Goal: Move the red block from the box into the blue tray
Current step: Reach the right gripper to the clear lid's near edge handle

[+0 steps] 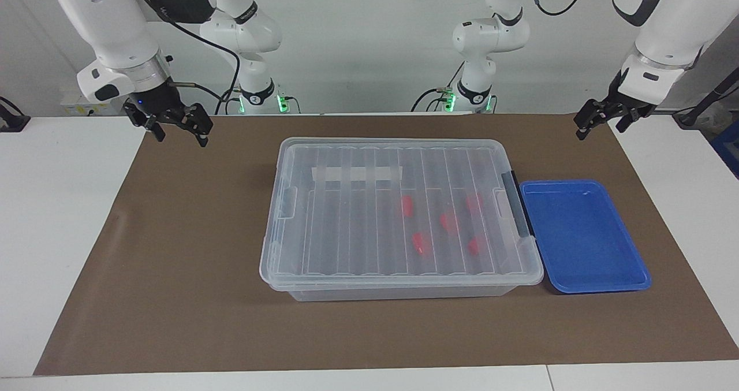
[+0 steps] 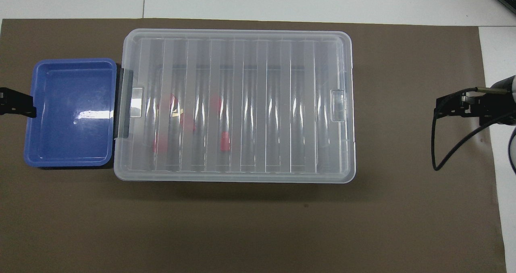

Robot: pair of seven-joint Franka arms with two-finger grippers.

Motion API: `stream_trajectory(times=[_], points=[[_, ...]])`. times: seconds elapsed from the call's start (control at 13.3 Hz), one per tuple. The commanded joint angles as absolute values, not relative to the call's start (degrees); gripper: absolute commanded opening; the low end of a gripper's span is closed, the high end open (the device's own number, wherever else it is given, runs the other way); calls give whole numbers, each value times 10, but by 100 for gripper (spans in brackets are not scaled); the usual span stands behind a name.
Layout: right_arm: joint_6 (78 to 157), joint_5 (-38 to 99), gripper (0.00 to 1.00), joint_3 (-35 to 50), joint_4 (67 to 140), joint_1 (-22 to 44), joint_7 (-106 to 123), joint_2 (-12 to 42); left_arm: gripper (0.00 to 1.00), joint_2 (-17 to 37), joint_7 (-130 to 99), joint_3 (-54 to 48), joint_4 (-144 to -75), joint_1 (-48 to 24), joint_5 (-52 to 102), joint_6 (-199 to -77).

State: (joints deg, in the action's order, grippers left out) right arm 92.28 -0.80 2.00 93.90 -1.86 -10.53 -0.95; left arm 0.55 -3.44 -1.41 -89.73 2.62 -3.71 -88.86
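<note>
The box (image 1: 346, 229) is a large clear bin in the middle of the brown mat, with its ribbed lid on. Through the lid I see several red blocks (image 1: 449, 222) lying in the end nearest the black handle (image 1: 515, 203). The overhead view shows them as blurred red shapes (image 2: 225, 141). The blue tray (image 1: 583, 235) sits empty on the mat, right beside that handle end, toward the left arm's end of the table. My left gripper (image 1: 600, 126) hangs open above one end of the mat, holding nothing. My right gripper (image 1: 182, 136) hangs open and empty over the mat's other end.
The brown mat (image 1: 173, 275) covers most of the white table (image 1: 58, 206). A whitish reflection lies across the lid. A black cable (image 2: 437, 152) loops down from the right gripper (image 2: 447, 107).
</note>
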Motion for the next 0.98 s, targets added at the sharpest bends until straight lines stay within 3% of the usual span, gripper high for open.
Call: stream_trajectory(times=[0.0, 0.38, 0.9], points=[[937, 0, 100, 25, 960, -24, -108, -25, 100, -13, -32, -15, -920, 30, -35, -897], [954, 0, 100, 30, 959, -24, -119, -23, 100, -13, -32, -15, -920, 30, -35, -897], [1077, -4, 100, 37, 976, 40, -161, 35, 100, -13, -32, -15, -920, 30, -35, -897]])
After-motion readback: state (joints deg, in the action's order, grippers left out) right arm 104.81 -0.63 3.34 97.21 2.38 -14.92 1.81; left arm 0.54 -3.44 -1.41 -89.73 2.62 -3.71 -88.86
